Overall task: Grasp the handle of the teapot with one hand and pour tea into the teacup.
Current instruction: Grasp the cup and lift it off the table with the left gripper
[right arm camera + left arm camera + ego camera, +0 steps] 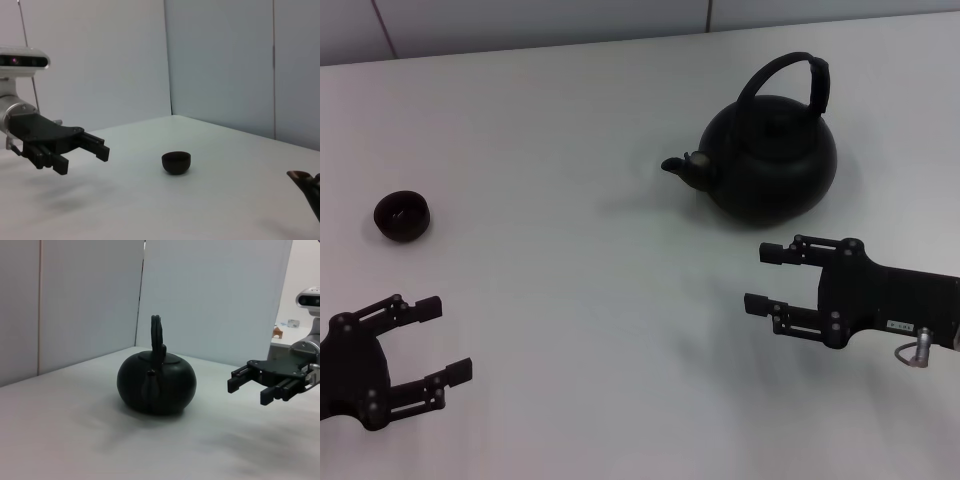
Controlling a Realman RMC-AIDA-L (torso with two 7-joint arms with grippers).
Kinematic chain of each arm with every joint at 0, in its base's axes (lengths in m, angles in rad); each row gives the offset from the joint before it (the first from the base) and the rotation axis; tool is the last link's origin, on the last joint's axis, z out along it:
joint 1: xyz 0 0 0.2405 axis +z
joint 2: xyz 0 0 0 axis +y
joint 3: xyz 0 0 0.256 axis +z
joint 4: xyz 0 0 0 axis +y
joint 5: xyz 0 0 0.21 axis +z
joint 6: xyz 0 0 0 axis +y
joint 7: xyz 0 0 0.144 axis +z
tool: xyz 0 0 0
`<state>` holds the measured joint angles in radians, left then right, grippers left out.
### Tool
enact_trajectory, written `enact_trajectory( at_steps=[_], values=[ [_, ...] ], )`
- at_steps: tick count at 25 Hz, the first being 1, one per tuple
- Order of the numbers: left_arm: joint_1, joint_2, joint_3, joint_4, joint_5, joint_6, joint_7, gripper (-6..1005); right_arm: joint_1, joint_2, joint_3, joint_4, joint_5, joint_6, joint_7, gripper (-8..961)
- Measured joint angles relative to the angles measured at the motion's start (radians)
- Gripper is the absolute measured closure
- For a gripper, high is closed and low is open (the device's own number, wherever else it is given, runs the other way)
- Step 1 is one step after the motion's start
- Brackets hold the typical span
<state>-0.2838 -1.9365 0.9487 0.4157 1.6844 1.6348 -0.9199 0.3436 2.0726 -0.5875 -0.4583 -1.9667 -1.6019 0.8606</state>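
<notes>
The matte-black teapot [770, 158] stands at the back of the table, right of centre, spout pointing left, its arched handle [790, 75] upright over the lid. The left wrist view shows the teapot [156, 381] spout-on, with the handle [158, 337] edge-on. The small dark teacup [401, 216] sits at the left; it also shows as the teacup [176, 162] in the right wrist view. My right gripper [766, 277] hovers open just in front of the teapot, not touching it. Near the front left corner my left gripper [443, 340] is open and holds nothing.
The white table [570, 200] ends at a pale wall along the back. White panels stand behind the table in both wrist views. The teapot's spout tip [302, 177] pokes into the right wrist view.
</notes>
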Motion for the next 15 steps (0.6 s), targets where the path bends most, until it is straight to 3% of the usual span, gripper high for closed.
enact_trajectory(
  at_steps=[15],
  values=[
    [0.001,0.004,0.001,0.01,0.0,0.003,-0.005,190,0.0,0.0,0.002,-0.003,-0.005,-0.006,0.002,318]
  ],
)
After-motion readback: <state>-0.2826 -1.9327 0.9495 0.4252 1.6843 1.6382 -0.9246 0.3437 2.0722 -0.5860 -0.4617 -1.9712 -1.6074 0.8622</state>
